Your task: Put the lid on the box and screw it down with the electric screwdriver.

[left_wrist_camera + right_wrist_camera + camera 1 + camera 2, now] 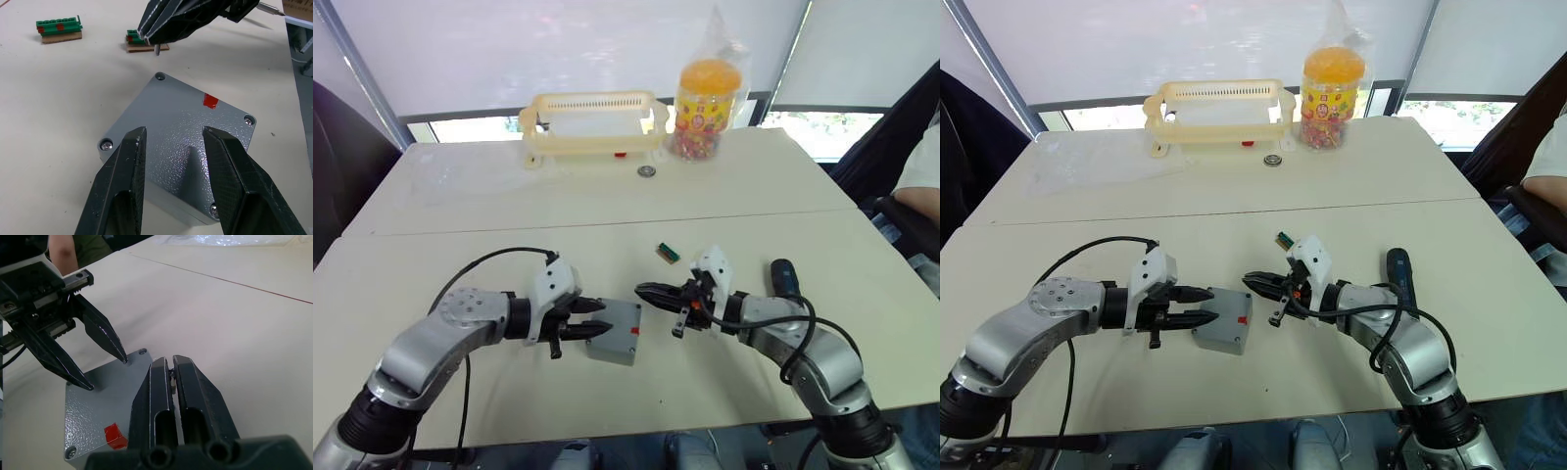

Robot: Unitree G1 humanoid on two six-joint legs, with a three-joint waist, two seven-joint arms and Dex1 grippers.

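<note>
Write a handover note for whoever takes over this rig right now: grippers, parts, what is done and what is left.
Left gripper: open, fingers spread over the lid.
Right gripper: shut on a small screw, just beyond the box's far corner.
Lid sits on the box; screw heads show in three corners, and the far corner looks empty.
Electric screwdriver lies on the table beside the right arm, not held.
Done: lid placed.
Left: probably set the last screw, pick up the screwdriver and drive the screws down.
</note>
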